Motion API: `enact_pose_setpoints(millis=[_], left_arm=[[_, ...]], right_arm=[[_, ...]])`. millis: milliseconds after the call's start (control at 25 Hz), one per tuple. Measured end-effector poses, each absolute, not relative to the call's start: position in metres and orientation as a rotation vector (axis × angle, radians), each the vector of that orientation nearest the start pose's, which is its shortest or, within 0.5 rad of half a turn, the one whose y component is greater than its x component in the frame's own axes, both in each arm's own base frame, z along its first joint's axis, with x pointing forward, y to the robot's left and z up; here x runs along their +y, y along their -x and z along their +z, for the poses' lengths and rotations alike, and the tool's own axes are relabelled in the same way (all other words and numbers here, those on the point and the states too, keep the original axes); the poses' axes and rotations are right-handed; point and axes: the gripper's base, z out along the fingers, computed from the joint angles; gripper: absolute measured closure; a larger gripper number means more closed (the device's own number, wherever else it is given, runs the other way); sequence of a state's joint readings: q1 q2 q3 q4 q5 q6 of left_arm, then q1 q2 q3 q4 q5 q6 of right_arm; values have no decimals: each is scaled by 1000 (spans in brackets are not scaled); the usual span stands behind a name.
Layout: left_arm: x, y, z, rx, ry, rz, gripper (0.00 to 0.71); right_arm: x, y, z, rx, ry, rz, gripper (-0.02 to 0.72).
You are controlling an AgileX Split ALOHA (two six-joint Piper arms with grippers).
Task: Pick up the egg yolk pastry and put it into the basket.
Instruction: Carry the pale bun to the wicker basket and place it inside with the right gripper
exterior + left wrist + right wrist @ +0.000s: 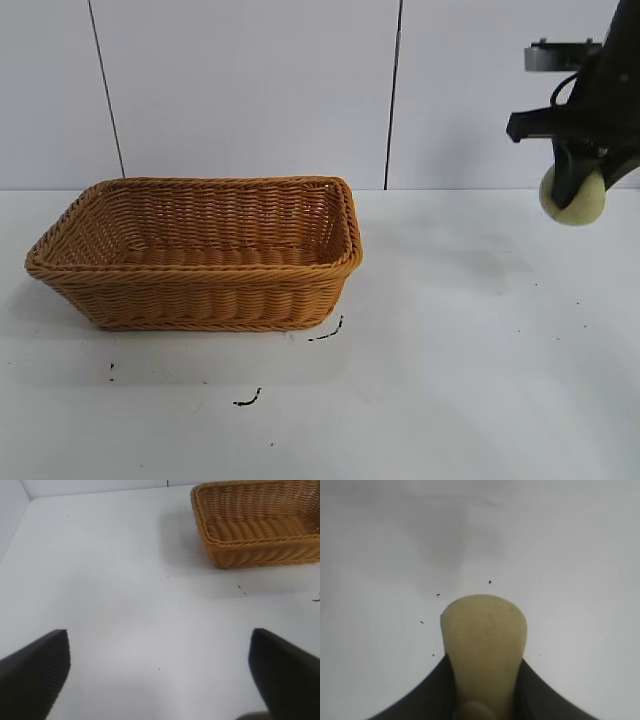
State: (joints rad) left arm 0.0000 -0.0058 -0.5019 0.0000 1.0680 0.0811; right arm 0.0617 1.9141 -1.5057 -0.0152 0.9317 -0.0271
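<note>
My right gripper [573, 195] hangs in the air at the far right, shut on the egg yolk pastry [574, 199], a pale yellowish lump lifted well above the table. In the right wrist view the egg yolk pastry [484, 640] is squeezed between the two dark fingers [427, 695]. The basket [200, 300], a golden-brown woven wicker rectangle, stands on the table at the left, far from the pastry, and holds nothing that I can see. My left gripper [160, 672] is open over bare table, with the basket [260, 555] some way beyond it.
The white table [470, 340] carries a few small dark marks [248, 400] in front of the basket. A white panelled wall [250, 80] runs along the back.
</note>
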Motion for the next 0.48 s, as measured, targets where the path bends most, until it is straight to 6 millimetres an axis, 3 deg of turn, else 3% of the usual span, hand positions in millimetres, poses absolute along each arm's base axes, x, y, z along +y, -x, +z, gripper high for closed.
enact_pose_setpoints(millis=[320,480], left_arm=[[0,6,277,2043,-83,51,14],[0,6,277,2043,-83,51,14]], right_arm=[[26,-426,279,2712,132,8,531],[38,-440,281,2709,185,28,531]])
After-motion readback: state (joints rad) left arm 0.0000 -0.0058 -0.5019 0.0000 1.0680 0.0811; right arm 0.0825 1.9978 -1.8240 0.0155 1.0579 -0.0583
